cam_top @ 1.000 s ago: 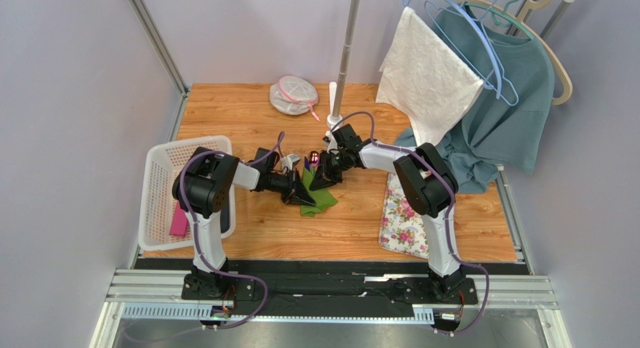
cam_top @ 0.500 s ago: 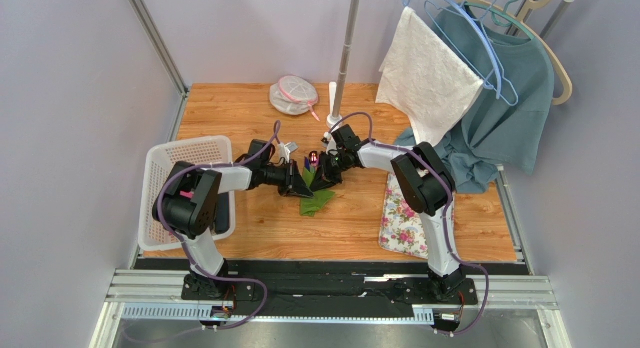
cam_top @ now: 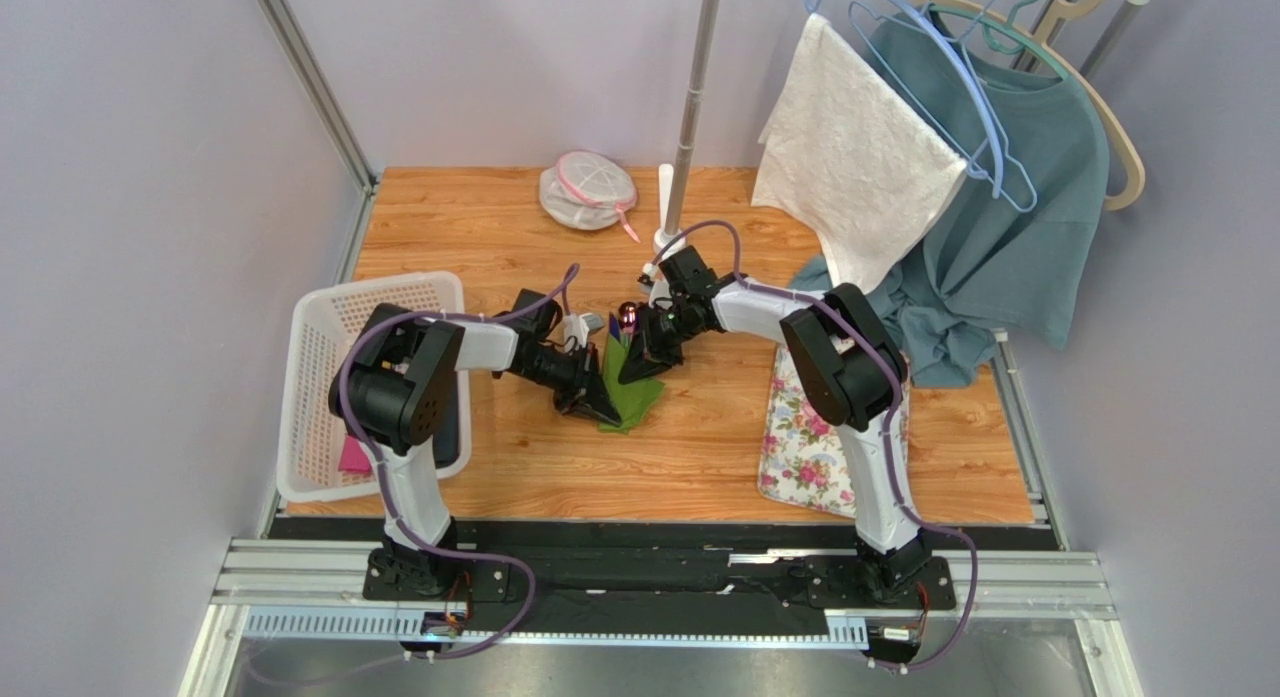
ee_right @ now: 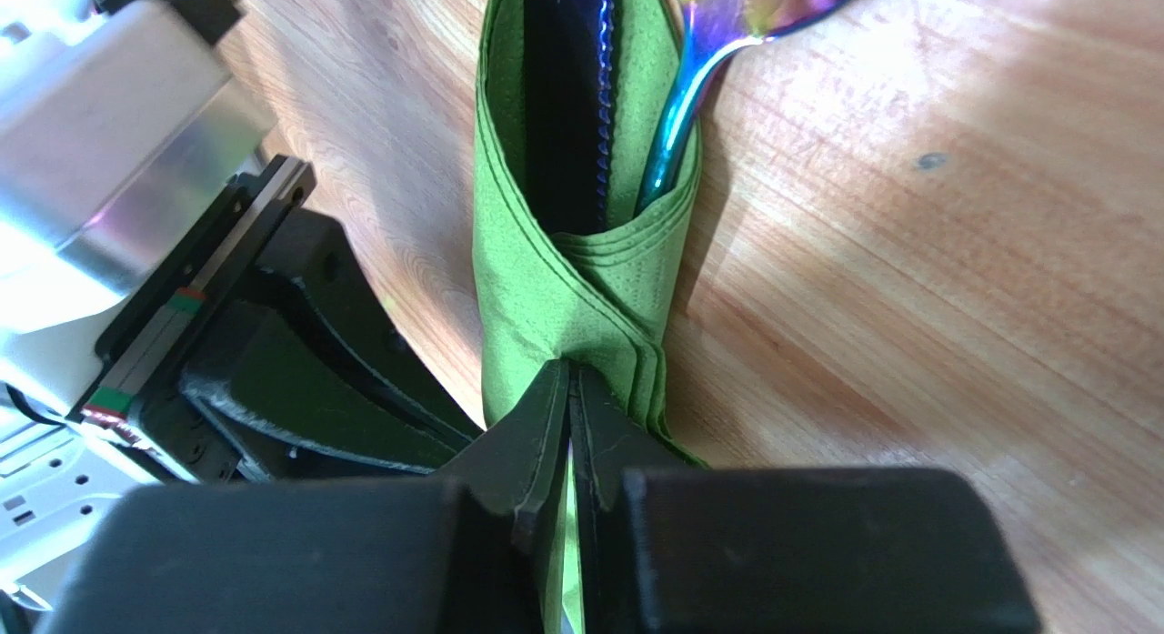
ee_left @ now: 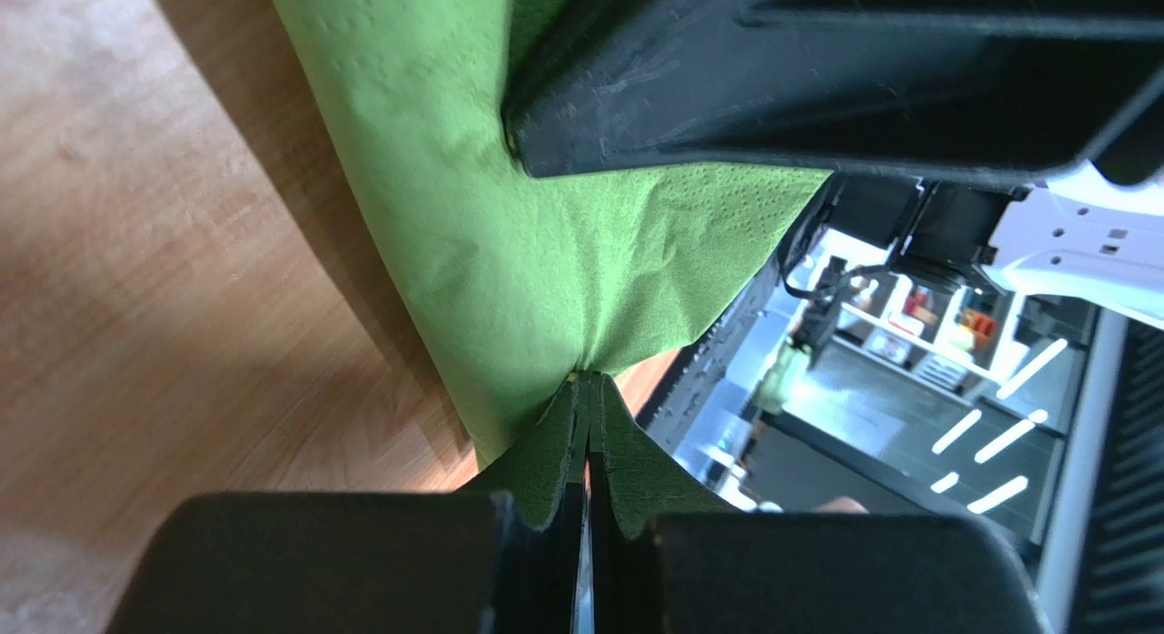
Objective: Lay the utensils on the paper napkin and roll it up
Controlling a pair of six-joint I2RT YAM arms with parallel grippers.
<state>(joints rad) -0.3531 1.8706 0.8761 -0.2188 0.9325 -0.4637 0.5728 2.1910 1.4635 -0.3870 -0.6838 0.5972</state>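
Left jaws clenched on edge of thin green paper napkin (ee_left: 547,252); right jaws pinch its wrapped end. Slender dark utensils (ee_right: 574,116) lie inside fold, on wooden table (ee_right: 888,252). I judge rolling underway. Next move, as I see it: open right jaws and shift them toward utensils' top end, left hold kept.

Pole (cam_top: 690,97) behind, basket (cam_top: 308,382) left, floral mat (cam_top: 804,457) right

The paper napkin (ee_right: 567,300) is thin green paper, matt and finely dimpled; the utensils (ee_right: 690,82) are glossy metal, one with a rainbow sheen. The table (ee_right: 888,279) is smooth wood grain with a soft shine, and the fingers (ee_left: 342,566) of the left gripper (ee_left: 588,423) are matt black plastic.
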